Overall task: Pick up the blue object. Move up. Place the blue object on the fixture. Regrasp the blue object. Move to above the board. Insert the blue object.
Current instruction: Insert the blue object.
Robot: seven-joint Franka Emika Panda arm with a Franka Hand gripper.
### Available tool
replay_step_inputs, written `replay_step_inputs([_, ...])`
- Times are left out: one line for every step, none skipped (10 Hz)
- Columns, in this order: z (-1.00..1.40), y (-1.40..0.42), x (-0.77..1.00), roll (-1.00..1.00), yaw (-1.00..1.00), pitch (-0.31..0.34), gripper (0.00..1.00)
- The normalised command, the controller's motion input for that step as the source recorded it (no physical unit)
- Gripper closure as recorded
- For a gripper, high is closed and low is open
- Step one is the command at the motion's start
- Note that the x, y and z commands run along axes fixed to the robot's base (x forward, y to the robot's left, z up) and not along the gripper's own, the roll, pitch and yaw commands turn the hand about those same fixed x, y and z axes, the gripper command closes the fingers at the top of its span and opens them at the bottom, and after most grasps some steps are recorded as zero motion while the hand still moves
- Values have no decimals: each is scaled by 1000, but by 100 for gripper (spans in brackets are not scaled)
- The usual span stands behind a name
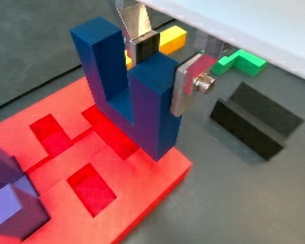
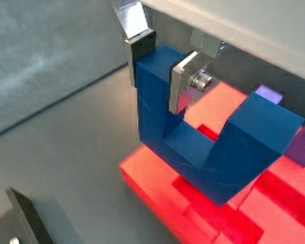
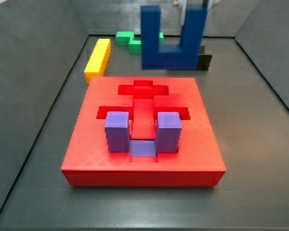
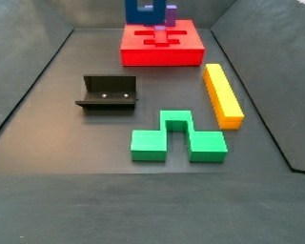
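Directly below the pincer [image 1: 162, 59], clamped on one prong of the dark blue U-shaped block [image 1: 132, 93], prongs up, lies the red recessed board [image 1: 130, 186].

You get even, fairly bright light from above in all four views, with soft shadows only. The board [image 3: 141, 144] glows saturated red, its recess edges smearing in both wrist views. The gripper [image 1: 164, 65], over the board's end, shows pale glare on its silver fingers [image 1: 191, 81]. The blue object [image 2: 193, 124] between them looks soft and blocky. The floor [image 4: 66, 152] carries a dull sheen. The side views are coarse; far edges blur.
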Motion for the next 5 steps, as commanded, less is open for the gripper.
replay_step_inputs([-474,186,-263,-111,0,3,100])
replay_step_inputs([-431,140,-266,-169,0,0,100])
replay_step_inputs([-351,86,-211,-191,0,0,100])
replay_step_inputs([-294,20,-103,-310,0,0,100])
replay_step_inputs([-114,29,-51,-420,0,0,100])
